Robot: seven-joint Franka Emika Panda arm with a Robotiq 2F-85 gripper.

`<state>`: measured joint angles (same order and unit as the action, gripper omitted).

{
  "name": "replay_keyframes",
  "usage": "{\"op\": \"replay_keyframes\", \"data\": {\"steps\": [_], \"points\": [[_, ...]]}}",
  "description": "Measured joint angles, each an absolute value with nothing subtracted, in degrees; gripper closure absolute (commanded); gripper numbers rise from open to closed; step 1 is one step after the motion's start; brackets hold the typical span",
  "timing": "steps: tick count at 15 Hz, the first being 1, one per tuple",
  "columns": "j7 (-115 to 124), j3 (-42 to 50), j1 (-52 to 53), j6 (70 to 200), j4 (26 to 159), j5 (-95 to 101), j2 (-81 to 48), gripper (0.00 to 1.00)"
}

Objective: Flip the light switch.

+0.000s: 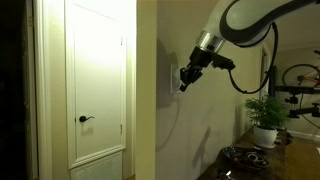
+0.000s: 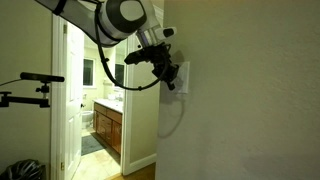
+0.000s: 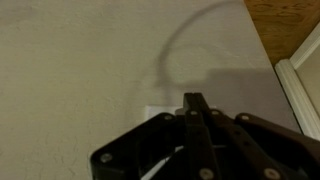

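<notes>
The light switch (image 1: 172,78) is a small white upright wall plate on the beige wall; it also shows in an exterior view (image 2: 183,76) and, mostly covered by the fingers, in the wrist view (image 3: 157,113). My gripper (image 1: 183,84) is at the plate, fingertips against or just short of it in both exterior views (image 2: 170,84). In the wrist view the black fingers (image 3: 194,104) lie pressed together, shut on nothing, their tip over the plate.
A white door (image 1: 97,85) with a black lever handle (image 1: 85,119) stands beside the wall corner. A potted plant (image 1: 266,117) and dark items sit on a counter. A doorway to a bathroom with a cabinet (image 2: 108,130) opens nearby. Wood floor and white baseboard (image 3: 297,85) show.
</notes>
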<state>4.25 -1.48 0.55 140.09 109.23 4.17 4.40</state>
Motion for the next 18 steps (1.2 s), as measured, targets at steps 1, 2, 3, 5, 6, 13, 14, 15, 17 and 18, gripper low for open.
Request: {"op": "replay_keyframes", "data": {"steps": [1, 2, 3, 5, 6, 13, 14, 15, 17, 18], "points": [[4.6, -1.5, 0.5, 140.8, 109.2, 4.5, 4.4, 0.94], [4.9, -1.5, 0.5, 141.5, 109.2, 5.0, 4.4, 0.94], [5.2, -1.5, 0.5, 142.0, 109.2, 5.5, 4.5, 0.94], [5.8, -1.5, 0.5, 143.0, 109.2, 6.5, 4.6, 0.95], [6.0, -1.5, 0.5, 143.2, 109.2, 6.9, 4.6, 0.95], [8.0, -1.5, 0.2, 145.2, 109.1, 8.2, 4.8, 0.95], [8.0, -1.5, 0.0, 145.9, 109.1, 8.2, 4.8, 0.95], [8.0, -1.5, 0.0, 146.7, 109.1, 8.2, 4.7, 0.95], [8.0, -1.5, -0.1, 147.7, 109.1, 8.2, 4.5, 0.95], [8.0, -1.5, -0.1, 147.7, 109.1, 8.3, 4.5, 0.95]]}}
